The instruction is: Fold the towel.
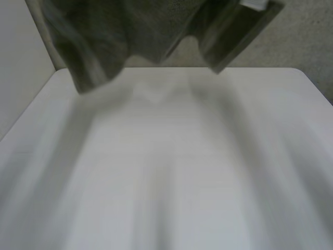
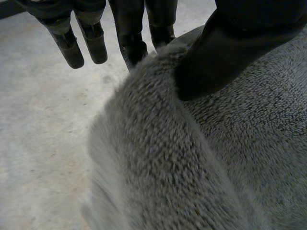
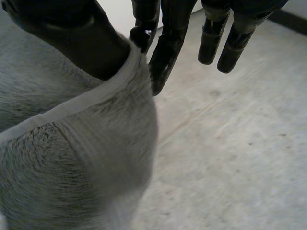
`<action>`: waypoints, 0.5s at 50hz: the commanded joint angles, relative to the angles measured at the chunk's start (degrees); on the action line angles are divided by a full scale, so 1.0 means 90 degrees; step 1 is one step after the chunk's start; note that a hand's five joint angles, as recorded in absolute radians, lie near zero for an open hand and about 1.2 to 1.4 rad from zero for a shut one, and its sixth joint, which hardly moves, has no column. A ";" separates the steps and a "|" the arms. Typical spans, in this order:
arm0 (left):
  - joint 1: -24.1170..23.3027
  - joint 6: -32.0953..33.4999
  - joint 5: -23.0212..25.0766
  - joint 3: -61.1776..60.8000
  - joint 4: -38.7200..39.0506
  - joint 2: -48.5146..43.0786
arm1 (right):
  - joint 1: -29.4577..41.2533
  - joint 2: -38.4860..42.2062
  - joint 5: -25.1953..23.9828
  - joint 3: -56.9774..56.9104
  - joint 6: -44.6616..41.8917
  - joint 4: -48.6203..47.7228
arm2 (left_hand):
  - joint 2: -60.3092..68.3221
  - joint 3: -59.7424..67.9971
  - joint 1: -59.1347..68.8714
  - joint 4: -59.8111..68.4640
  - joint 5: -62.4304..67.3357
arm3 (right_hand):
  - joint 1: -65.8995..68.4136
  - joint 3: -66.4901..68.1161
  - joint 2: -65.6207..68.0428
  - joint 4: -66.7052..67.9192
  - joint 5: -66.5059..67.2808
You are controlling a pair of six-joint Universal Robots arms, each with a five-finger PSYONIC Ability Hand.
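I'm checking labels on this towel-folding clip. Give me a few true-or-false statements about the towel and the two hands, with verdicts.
1. The towel is grey. True.
2. The towel lies spread flat in the middle of the table. False: it is held up in the air by the table's far edge.
3. The left hand pinches the towel between thumb and fingers. True.
4. The right hand is open and apart from the towel. False: its thumb presses the towel's hemmed edge against its fingers.
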 commanded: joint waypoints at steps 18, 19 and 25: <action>0.0809 0.1402 0.1570 -0.6126 0.1268 -0.0681 | -0.0720 0.0420 -0.1837 0.5607 -0.1864 0.0080 | 0.0311 -0.0366 0.0702 -0.0418 0.0435 | 0.0578 -0.0332 0.0460 -0.0483 0.0312; 0.0741 0.1673 0.1551 -0.6165 0.1239 -0.0797 | -0.0720 0.0527 -0.1769 0.5674 -0.1970 0.0167 | 0.0311 -0.0366 0.0702 -0.0418 0.0435 | 0.0578 -0.0332 0.0460 -0.0483 0.0312; 0.0769 0.2291 0.1521 -0.6175 0.1122 -0.0925 | -0.0856 0.0616 -0.1262 0.5743 -0.2010 0.0314 | 0.0311 -0.0366 0.0702 -0.0418 0.0435 | 0.0578 -0.0332 0.0460 -0.0483 0.0312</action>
